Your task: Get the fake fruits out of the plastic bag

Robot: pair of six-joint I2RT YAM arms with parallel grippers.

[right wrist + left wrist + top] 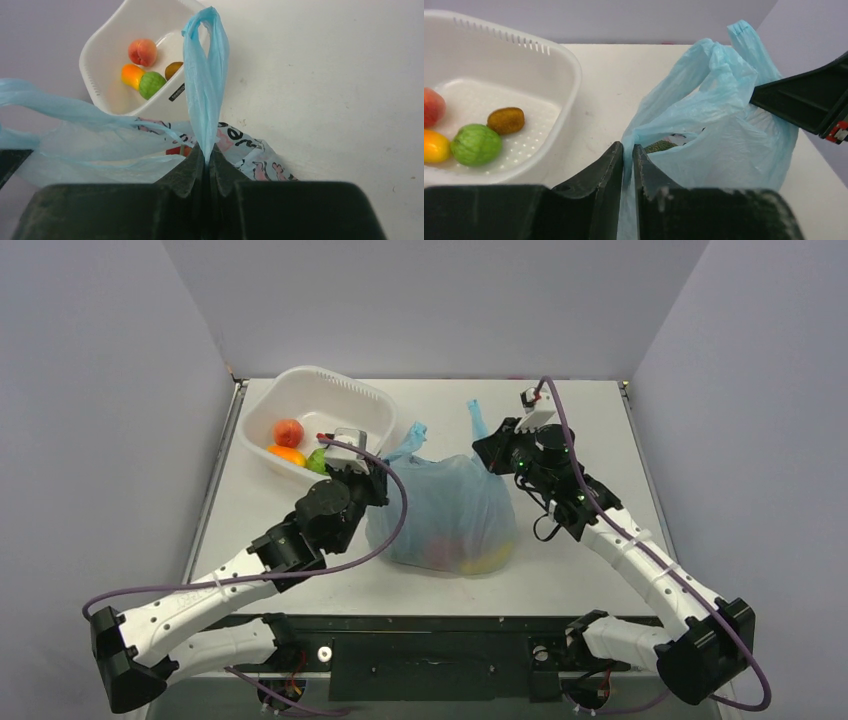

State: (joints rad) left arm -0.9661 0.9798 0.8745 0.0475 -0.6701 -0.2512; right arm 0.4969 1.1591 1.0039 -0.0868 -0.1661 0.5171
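The light-blue plastic bag [445, 510] stands in the middle of the table with its mouth held apart. My left gripper [385, 466] is shut on the bag's left rim [628, 150]. My right gripper [490, 453] is shut on the right tie handle [206, 152], whose loop [205, 75] stands up above the fingers. Fake fruits show through the film: a yellow piece [487, 560] and a reddish one [435, 546]. The dark green ribbed gourd [660, 146] shows in the bag's mouth. A red-orange bit [176, 150] shows under the film.
A white tub [372, 405] stands at the back left, just behind my left gripper. It holds a red-pink fruit [288, 431], an orange-yellow piece [287, 454], a lime-green piece [476, 144] and a brown oval [506, 120]. Walls enclose the table on three sides.
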